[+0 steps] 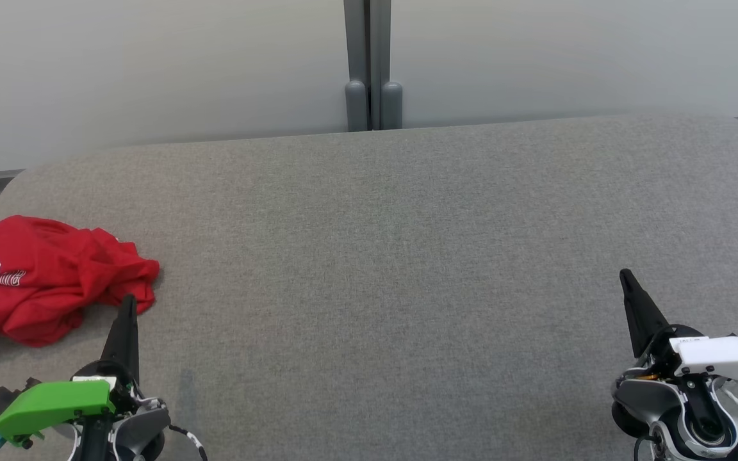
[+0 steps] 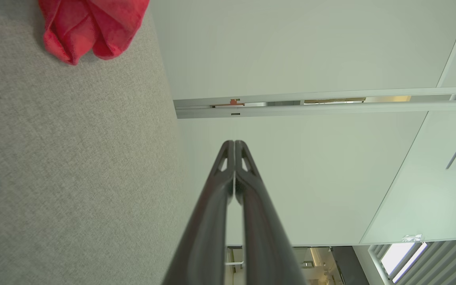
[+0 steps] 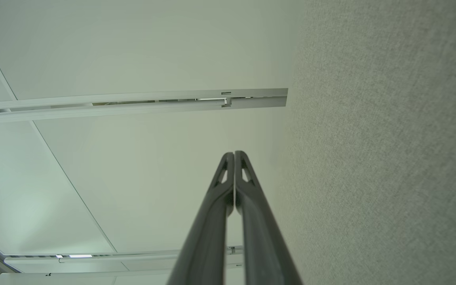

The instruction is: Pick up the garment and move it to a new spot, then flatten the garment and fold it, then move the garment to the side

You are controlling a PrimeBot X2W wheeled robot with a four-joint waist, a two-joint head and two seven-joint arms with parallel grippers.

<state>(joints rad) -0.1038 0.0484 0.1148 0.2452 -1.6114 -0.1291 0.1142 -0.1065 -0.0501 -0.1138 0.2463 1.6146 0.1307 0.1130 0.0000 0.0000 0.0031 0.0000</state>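
Left gripper (image 1: 127,306) and right gripper (image 1: 626,277) point forward over the grey worktop (image 1: 375,256), both closed, empty; print on red garment (image 1: 49,282) unreadable

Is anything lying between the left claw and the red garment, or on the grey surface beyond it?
Nothing visible. The shut left claw sits close beside the crumpled red garment; only bare grey surface lies between them and beyond.
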